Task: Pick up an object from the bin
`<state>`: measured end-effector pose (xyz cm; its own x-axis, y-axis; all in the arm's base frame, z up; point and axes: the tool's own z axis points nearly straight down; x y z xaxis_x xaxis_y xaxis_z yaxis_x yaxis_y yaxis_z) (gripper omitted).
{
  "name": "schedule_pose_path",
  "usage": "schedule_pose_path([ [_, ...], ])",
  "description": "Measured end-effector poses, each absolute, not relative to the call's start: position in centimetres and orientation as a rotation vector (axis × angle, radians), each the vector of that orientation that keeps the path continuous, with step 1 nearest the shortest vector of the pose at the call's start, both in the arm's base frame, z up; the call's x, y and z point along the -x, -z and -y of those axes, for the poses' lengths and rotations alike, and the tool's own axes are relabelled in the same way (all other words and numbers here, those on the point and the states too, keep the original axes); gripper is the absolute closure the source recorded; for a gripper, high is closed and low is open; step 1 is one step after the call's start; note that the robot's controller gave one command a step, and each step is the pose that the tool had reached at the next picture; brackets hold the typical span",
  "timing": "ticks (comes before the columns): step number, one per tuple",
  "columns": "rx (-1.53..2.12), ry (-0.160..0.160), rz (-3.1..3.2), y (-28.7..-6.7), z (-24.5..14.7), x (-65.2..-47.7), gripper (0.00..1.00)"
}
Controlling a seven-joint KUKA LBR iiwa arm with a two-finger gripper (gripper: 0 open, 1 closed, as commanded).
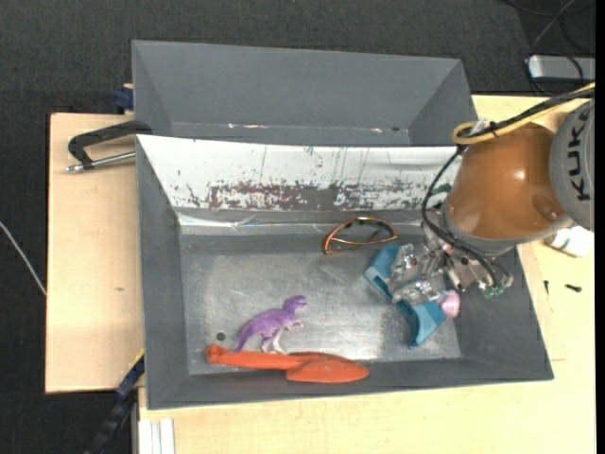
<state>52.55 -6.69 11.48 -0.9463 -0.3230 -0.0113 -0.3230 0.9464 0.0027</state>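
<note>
- The gripper [417, 286] is low in the bin [161, 282], right upon a blue plastic thing [427, 323] that shows at its left and below it; a small pink thing [450, 303] lies just beside it, at its right
- Whether it is wide or narrow, I cannot tell
- To grasp well, I judge it should close on the blue thing alone, leave the pink one out, then lift straight up
- A purple dinosaur [272, 324] lies well apart at its left and needs no care
- Writing: "KUK" on the grey arm link [579, 173], up and right of the gripper; the rest is cut off

Blue plastic thing [424, 322], bent shape, lying on the floor at the right side of the grey bin [284, 83], middle part hidden under the gripper [421, 277].
</note>
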Motion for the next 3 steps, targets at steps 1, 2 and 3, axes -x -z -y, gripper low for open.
schedule_pose_path([
  [1,0.589,-0.018,-3.070,-11.8,9.2,-52.3,1.00],
  [2,0.362,-0.018,-3.115,-12.3,10.7,-51.5,0.00],
  [3,0.351,-0.005,-3.117,-12.3,11.4,-51.4,0.00],
])
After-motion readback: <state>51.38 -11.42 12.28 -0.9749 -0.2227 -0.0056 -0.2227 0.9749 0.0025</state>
